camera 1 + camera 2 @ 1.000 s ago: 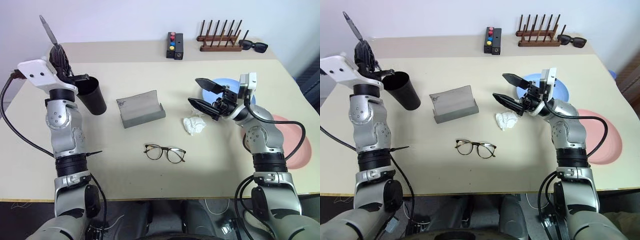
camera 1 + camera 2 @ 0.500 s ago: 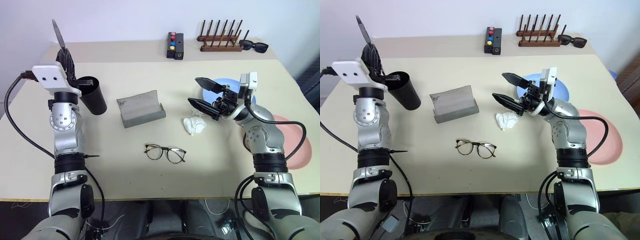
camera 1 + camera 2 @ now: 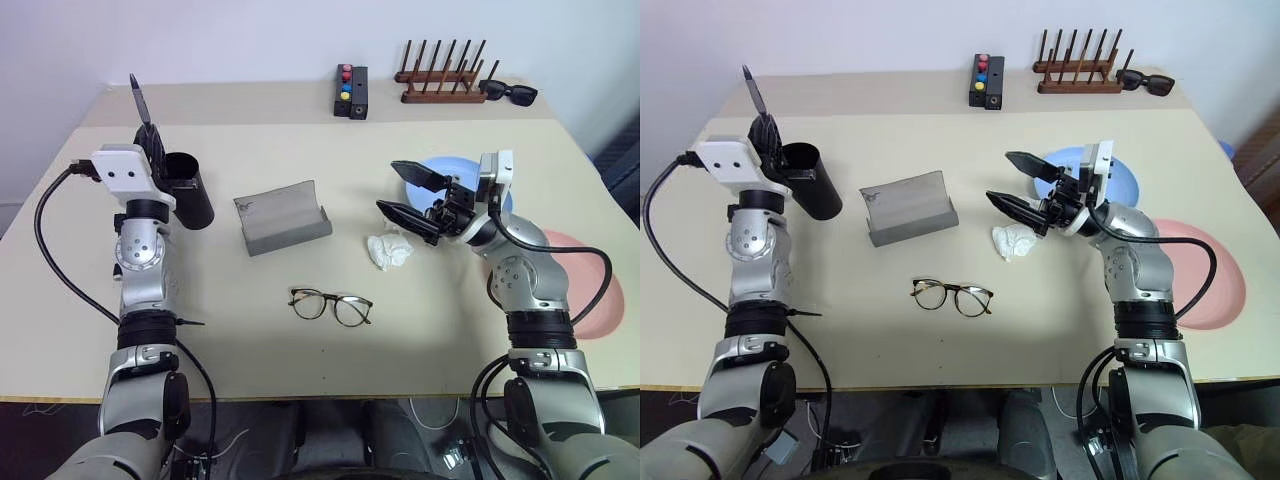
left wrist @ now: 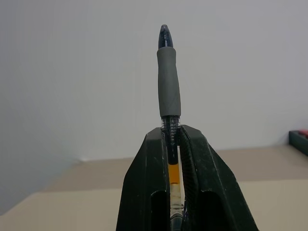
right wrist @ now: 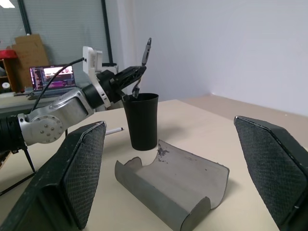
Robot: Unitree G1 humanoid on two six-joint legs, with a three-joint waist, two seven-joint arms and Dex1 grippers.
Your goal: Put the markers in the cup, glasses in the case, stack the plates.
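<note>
Left gripper (image 4: 173, 139) clamping pen (image 4: 169, 82), cup (image 3: 186, 190) beside

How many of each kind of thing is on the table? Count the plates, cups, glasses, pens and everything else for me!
Plates: 2, blue and pink
Cup: 1
Eyeglasses: 1
Sunglasses: 1
Glasses case: 1
Pens: 2, one in the left gripper, one lying past the cup
Crumpled tissue: 1
Button box: 1
Wooden rack: 1
Total: 11
</note>
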